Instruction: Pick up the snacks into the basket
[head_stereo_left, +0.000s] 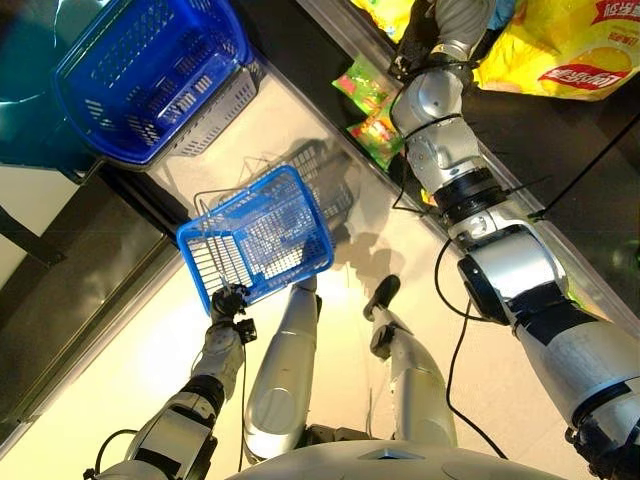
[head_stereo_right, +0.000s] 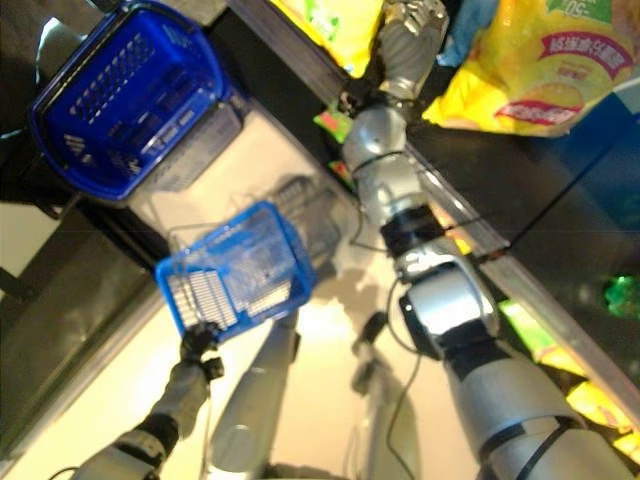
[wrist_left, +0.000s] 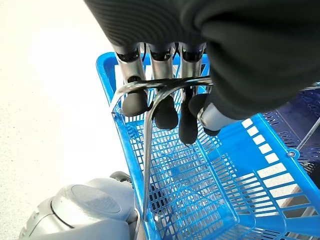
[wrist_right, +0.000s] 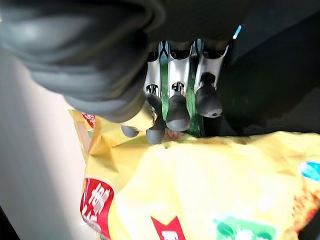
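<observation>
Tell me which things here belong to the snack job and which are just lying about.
Job:
- light blue basket, its wire handles in the left hand
- yellow snack bag at the right hand fingers

Lying about:
- dark blue basket
- green snack packets on the shelf

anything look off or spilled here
Nothing stands out. The left robot hand is curled round the wire handles of the small blue basket, which is empty. The right robot hand is at a yellow snack bag.
</observation>
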